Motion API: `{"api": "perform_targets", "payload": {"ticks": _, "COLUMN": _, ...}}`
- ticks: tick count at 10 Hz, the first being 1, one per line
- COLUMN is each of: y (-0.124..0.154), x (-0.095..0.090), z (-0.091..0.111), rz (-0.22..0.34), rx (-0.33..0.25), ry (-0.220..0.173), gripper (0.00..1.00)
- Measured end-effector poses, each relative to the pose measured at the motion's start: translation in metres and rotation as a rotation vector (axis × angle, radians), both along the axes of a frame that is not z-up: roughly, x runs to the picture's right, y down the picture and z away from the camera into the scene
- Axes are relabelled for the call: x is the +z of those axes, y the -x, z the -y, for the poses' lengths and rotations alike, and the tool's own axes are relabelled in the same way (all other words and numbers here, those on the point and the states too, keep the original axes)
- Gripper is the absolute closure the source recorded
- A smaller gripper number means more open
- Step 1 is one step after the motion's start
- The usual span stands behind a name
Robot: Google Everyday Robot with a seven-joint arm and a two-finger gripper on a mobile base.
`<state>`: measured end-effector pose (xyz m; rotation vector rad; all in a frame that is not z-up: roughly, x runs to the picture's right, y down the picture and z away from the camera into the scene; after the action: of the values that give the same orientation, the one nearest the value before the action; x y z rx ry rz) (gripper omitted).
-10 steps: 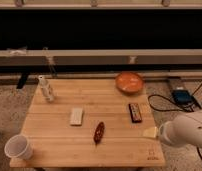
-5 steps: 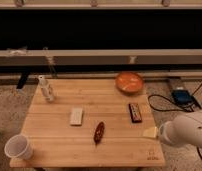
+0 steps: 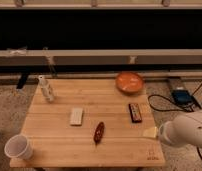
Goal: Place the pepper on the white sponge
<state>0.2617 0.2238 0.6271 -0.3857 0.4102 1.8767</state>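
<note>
Cup: white, upright, on the near left corner of the table.
Gripper: mine, at the end of my white arm, low on the near right, over the table's right edge; it stood wide and held nothing.
Wedge: pale yellow, over the table's right edge, part of my gripper.
Pepper: dark red-brown, slender, flat on the wood near the table's middle, toward the front; it lay free of my gripper and well apart from it.
Sponge: off-white, flat, lying behind and left of the pepper; near it, not touching.
Bar: black, rectangular, flat, right of centre.
Bottle: small, white, upright at the far left.
Bowl: orange, at the far right edge.
Box: blue, on the floor right of the table, among dark cables.
</note>
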Motion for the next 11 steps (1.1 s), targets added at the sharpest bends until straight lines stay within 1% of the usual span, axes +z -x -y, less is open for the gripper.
{"api": "perform_targets", "payload": {"ticks": 1, "y": 0.001, "x": 0.0, "z": -0.001, "rz": -0.004, "rx": -0.01, "ry": 0.003, "gripper": 0.2}}
{"api": "perform_targets", "payload": {"ticks": 2, "y": 0.008, "x": 0.003, "z": 0.0, "rz": -0.006, "rx": -0.032, "ry": 0.006, "gripper": 0.2}}
{"api": "perform_targets", "payload": {"ticks": 4, "y": 0.035, "x": 0.013, "z": 0.003, "rz": -0.008, "rx": -0.071, "ry": 0.018, "gripper": 0.2}}
{"api": "perform_targets", "payload": {"ticks": 5, "y": 0.055, "x": 0.023, "z": 0.006, "rz": -0.005, "rx": -0.09, "ry": 0.026, "gripper": 0.2}}
{"api": "perform_targets", "payload": {"ticks": 6, "y": 0.085, "x": 0.037, "z": 0.01, "rz": 0.004, "rx": -0.119, "ry": 0.039, "gripper": 0.2}}
{"api": "perform_targets", "payload": {"ticks": 8, "y": 0.122, "x": 0.055, "z": 0.013, "rz": 0.013, "rx": -0.155, "ry": 0.059, "gripper": 0.2}}
{"api": "perform_targets", "payload": {"ticks": 11, "y": 0.185, "x": 0.087, "z": 0.008, "rz": 0.042, "rx": -0.229, "ry": 0.083, "gripper": 0.2}}
